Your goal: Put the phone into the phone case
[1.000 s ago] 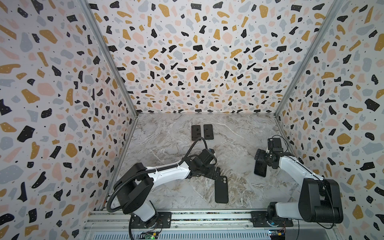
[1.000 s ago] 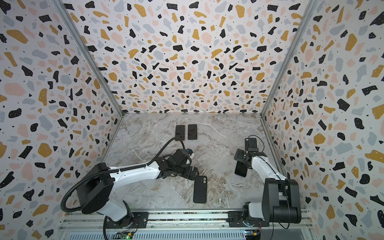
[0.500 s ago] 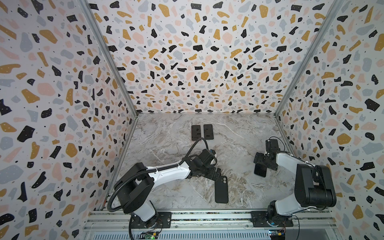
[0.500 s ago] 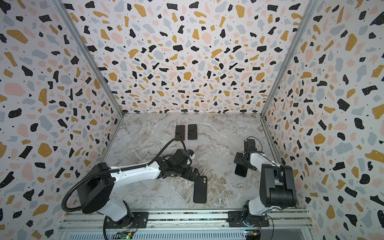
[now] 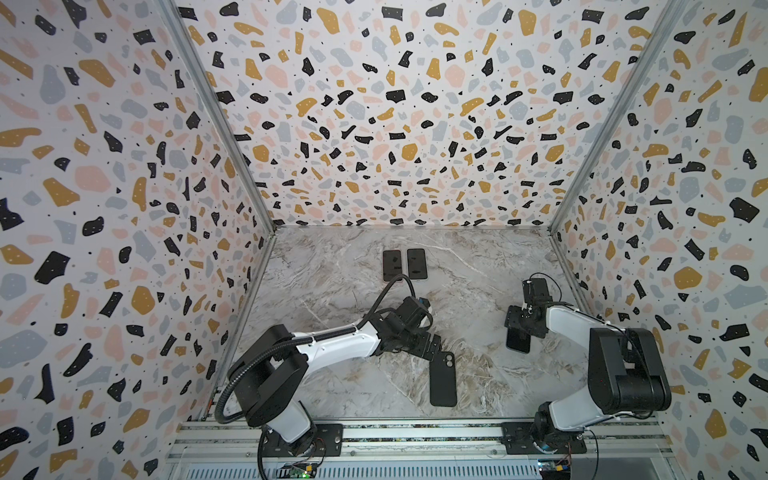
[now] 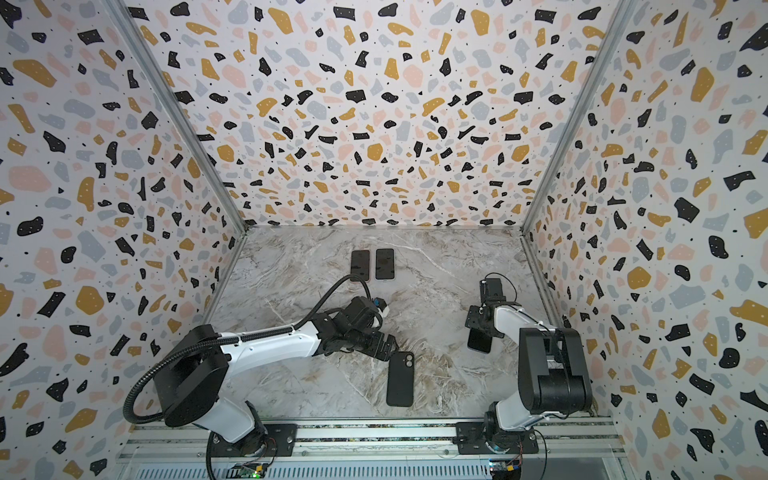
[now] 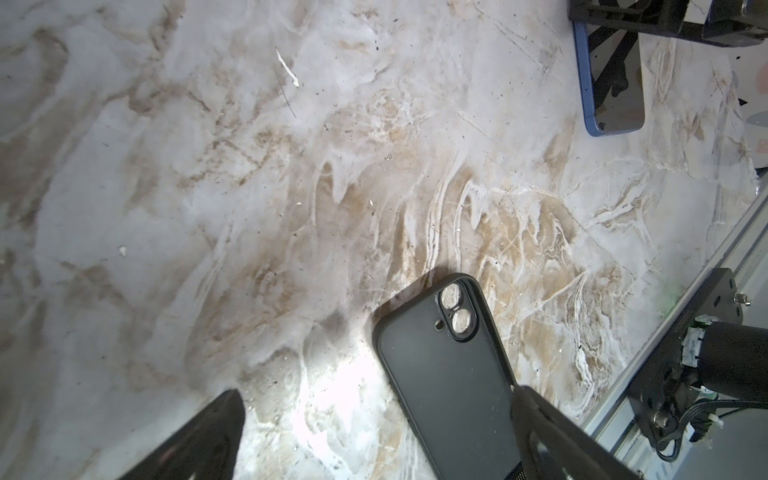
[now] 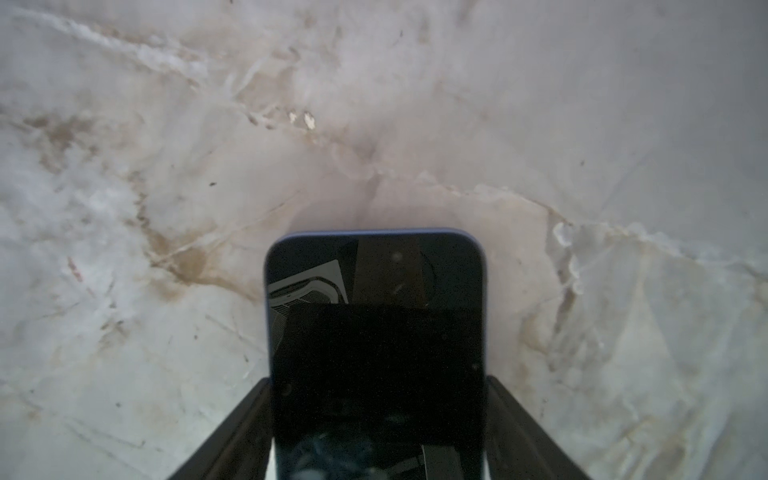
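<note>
Phone [image 8: 374, 274], clamped by right end effector [image 8: 378, 384], should lift level toward case [image 7: 449, 374] beside wide-open, empty left end effector [image 7: 376, 392].

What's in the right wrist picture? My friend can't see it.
A blue-edged phone, screen dark, sits between the two fingers of the right hand, touching both. Behind it is a marble table.

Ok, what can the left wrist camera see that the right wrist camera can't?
Only the left wrist view shows the black phone case, lying flat by the open left gripper, and the metal rail. Only the right wrist view shows the right gripper with its fingers against both long sides of the phone. Both show that blue-edged phone and the marble table.
</note>
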Action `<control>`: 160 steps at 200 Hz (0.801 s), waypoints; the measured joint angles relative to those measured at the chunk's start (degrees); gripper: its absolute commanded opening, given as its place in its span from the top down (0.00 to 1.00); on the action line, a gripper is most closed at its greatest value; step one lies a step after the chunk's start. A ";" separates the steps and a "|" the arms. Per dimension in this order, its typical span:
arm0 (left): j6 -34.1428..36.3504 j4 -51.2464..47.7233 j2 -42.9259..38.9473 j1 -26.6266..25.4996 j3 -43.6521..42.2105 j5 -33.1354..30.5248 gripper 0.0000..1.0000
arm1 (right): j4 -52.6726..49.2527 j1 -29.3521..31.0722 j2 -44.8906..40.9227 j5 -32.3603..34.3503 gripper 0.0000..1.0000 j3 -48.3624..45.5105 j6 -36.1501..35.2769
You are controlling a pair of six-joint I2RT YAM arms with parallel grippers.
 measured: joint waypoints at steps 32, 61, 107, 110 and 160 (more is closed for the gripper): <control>-0.17 0.02 0.00 0.59 0.00 0.57 0.00 | 0.72 0.37 -0.52 -0.11 0.41 -0.63 0.00; -0.68 0.04 0.07 0.87 0.02 1.90 0.00 | 0.81 2.97 -1.53 -1.77 0.44 -1.25 0.00; -2.27 0.52 2.89 2.49 2.43 4.76 0.03 | 0.87 7.39 -4.22 -6.97 0.46 -3.02 0.39; -2.49 0.59 3.13 2.71 2.62 5.14 0.04 | 0.87 7.76 -4.33 -7.34 0.46 -3.06 0.44; -5.99 5.51 10.03 6.43 8.94 10.97 0.08 | 3.61 12.15 -6.69 -12.44 0.47 -5.31 0.83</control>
